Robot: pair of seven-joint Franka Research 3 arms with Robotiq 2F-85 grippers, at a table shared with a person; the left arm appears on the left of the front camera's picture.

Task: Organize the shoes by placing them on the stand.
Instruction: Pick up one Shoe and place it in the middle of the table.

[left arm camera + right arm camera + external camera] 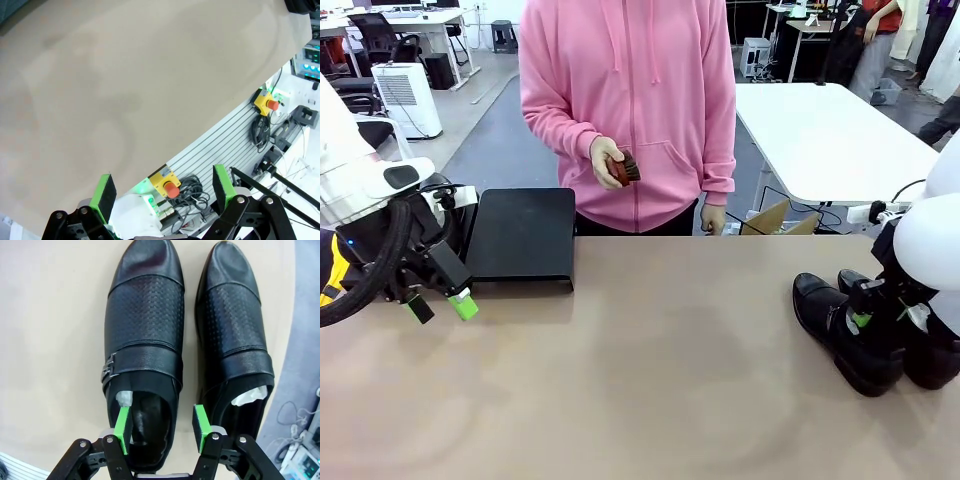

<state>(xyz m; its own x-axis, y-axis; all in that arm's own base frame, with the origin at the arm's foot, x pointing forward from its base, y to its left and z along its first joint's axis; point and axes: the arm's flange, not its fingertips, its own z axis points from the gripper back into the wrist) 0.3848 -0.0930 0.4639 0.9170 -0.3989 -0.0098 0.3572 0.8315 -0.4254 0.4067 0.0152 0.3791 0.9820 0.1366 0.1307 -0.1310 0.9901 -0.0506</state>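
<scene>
While the tan table [670, 400] stretches between robot and a pink-hooded person [625, 90], the black stand [520, 235] sits far left, two black shoes [845, 335] far right.
The right gripper [161, 412] straddles the buckled shoe's [145, 340] heel opening, though I can't tell if it pinches; the left gripper [445, 310] hangs spread apart beside the stand; the person's hand [608, 160] holds a brown brush [626, 168].

Glossy woven-textured leather shoes [145, 315], matt black stand [520, 235]
</scene>
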